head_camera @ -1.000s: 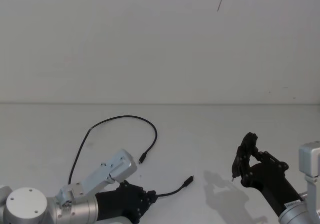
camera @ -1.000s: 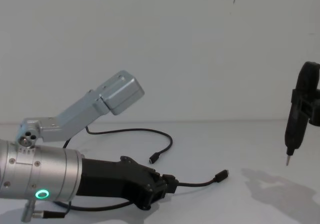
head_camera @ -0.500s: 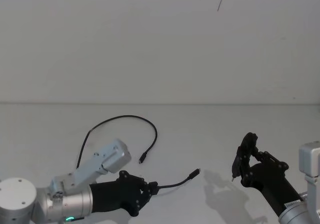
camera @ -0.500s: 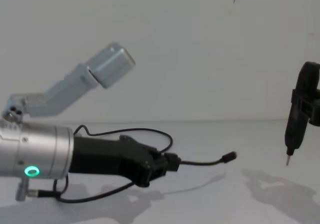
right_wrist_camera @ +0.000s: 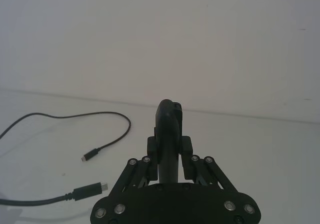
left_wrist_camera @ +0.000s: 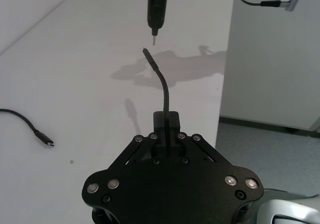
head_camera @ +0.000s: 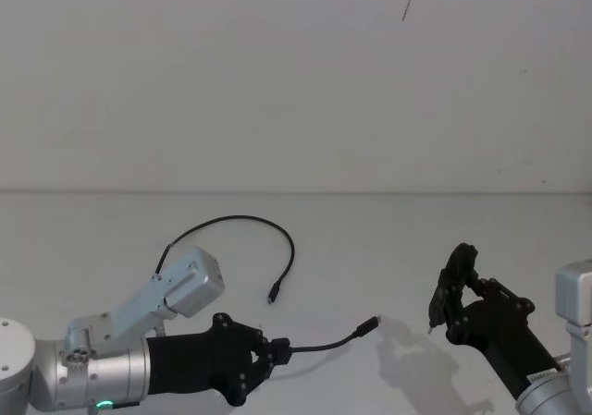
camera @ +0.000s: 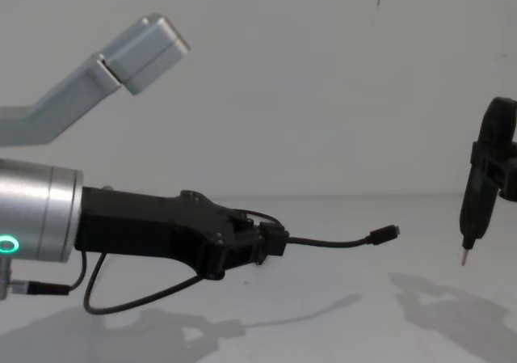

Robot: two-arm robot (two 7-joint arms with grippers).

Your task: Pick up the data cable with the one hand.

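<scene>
1 cable, 4 views.

Head view: the left gripper [head_camera: 277,348], low at the left, has its fingers closed on the data cable [head_camera: 324,345] just behind 1 plug, which juts forward and right above the worktop [head_camera: 388,239]. The rest of the cord loops back beyond the arm, its other plug lying near the loop's end. The right gripper [head_camera: 467,295] is parked at the right, clamped on a slim tool [head_camera: 440,306].

Chest view: the gripped plug hangs clear of the surface and slack droops under the left arm. A slow, straight rise with a firm hold should peel the tail off without a jerk, since the grip sits so near 1 end.

Left wrist view: the free plug points toward the tool's metal tip, with a small gap between them. That tip is the nearest obstacle, so drifting rightward looks risky. The worktop's edge drops to the floor close beside the gripper.

Right wrist view: bare surface spreads around the cord, with a plain wall behind. Room looks ample upward and to the left.
</scene>
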